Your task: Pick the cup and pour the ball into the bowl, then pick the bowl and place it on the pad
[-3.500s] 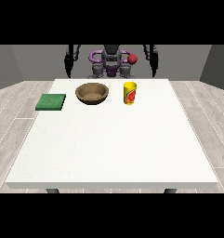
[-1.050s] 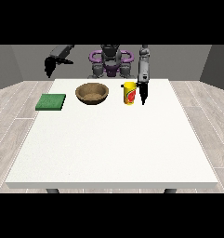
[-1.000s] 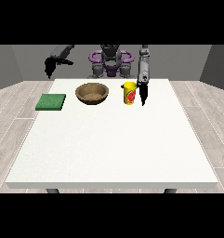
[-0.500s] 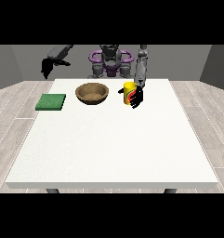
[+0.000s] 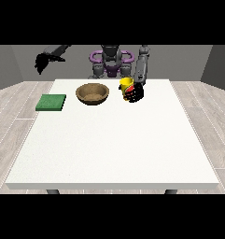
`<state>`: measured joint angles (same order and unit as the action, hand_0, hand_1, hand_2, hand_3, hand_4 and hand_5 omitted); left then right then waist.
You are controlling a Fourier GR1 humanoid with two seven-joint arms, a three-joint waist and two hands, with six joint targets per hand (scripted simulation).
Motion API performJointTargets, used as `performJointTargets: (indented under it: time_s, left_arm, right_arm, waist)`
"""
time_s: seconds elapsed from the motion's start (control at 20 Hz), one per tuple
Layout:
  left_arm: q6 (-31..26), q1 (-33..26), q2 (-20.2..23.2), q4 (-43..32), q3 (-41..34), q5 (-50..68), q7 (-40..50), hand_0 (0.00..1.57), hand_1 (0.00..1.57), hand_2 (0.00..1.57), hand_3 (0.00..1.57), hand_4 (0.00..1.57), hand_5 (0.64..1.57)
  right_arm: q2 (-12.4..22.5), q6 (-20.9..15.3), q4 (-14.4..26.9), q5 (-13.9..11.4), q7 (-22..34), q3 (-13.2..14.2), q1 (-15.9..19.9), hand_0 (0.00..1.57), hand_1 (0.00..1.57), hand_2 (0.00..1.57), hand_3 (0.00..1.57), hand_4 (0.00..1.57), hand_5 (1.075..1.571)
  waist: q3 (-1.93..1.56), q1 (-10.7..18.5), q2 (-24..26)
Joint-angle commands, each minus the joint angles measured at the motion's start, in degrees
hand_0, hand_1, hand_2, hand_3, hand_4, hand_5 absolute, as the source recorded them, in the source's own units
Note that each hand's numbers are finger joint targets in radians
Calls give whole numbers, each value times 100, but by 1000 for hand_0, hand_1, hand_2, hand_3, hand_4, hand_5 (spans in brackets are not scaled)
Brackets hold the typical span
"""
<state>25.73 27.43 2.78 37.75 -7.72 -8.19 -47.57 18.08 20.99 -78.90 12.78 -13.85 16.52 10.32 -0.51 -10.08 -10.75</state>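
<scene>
Grey walls and wood-look floor framed one white table (image 5: 114,140), robot (image 5: 111,60) behind its far edge. On the table: one brown bowl (image 5: 92,93) near the far edge, left of centre; one green pad (image 5: 51,102) well apart to the bowl's left; one yellow cup (image 5: 127,88) just right of the bowl, not touching it. Ball wasn't visible; presumably inside the cup, couldn't confirm.

Hand at the view's right (image 5: 135,93) was at the cup's side, dark fingers wrapped across its front, so it was gripping the cup. Cup looked upright, at or just off the table; couldn't tell which. Hand at the view's left (image 5: 43,62) hung in the air beyond the table's far left corner, clear of everything, holding nothing; fingers looked slack, not curled round anything.

Step in hand, as judged: grasp done, lift and pour next. To do it well:
- lift straight up, keep the cup level so the ball stays in
- carry it left until the mouth is over the bowl's middle, not the rim
- tilt slowly toward the bowl, low, so the ball doesn't bounce out
- don't nudge the bowl with the cup or wrist

Count: one table, one bowl, one pad, one cup, two hands.
</scene>
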Motion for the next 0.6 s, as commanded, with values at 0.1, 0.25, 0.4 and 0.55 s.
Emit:
performJointTargets:
  time_s: [0.1, 0.25, 0.4, 0.55]
  left_arm:
    - [367, 421, 1153, -173, 501, -1018, 1503, 1414, 1414, 1571, 1571, 1571, 1329]
    - [166, 1024, 1802, -267, 675, -1426, 2466, 1450, 1450, 1571, 1571, 1571, 1291]
    - [-48, 1620, 2005, -252, 811, -1688, 3023, 1459, 1459, 1571, 1571, 1571, 1294]
    - [325, 1825, 1780, -388, 1225, -2337, 3774, 1491, 1491, 1571, 1571, 1571, 1273]
  right_arm:
    - [49, -25, 362, 54, 440, 40, -66, 0, 0, 0, 0, 0, 1569]
    - [-92, -36, 537, -126, 293, -102, -231, 0, 0, 0, 0, 0, 1569]
    - [-60, -119, 809, -76, 105, 64, 74, 0, 0, 0, 0, 0, 1568]
    - [-123, -53, 882, -45, 176, -10, 90, 0, 0, 0, 0, 0, 1568]
  waist:
    - [32, 208, 892]
    - [27, 211, 1074]
    - [41, 283, 774]
    - [43, 141, 920]
